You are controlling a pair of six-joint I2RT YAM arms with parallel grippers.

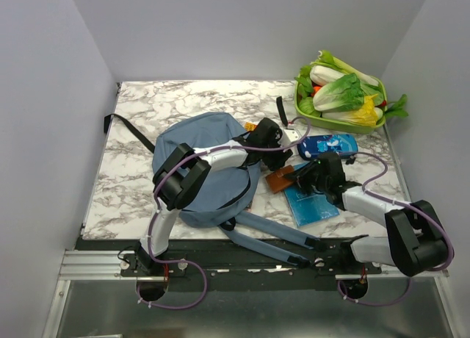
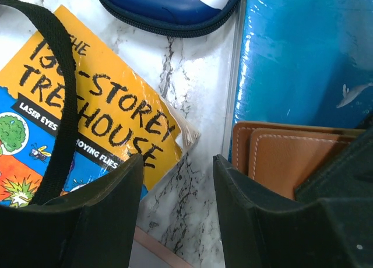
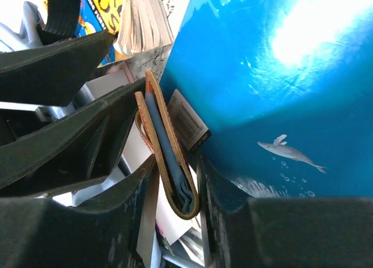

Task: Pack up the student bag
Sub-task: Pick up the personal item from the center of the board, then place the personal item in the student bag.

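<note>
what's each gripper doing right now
left gripper: open, holding nothing
right gripper: closed on the brown leather wallet

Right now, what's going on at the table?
The right gripper appears to pinch the brown wallet edge-on, right beside the glossy blue book. The left gripper hovers open and empty over the marble table, between the Treehouse book and the wallet. The student bag lies under the left arm, and neither gripper is touching it.
</note>
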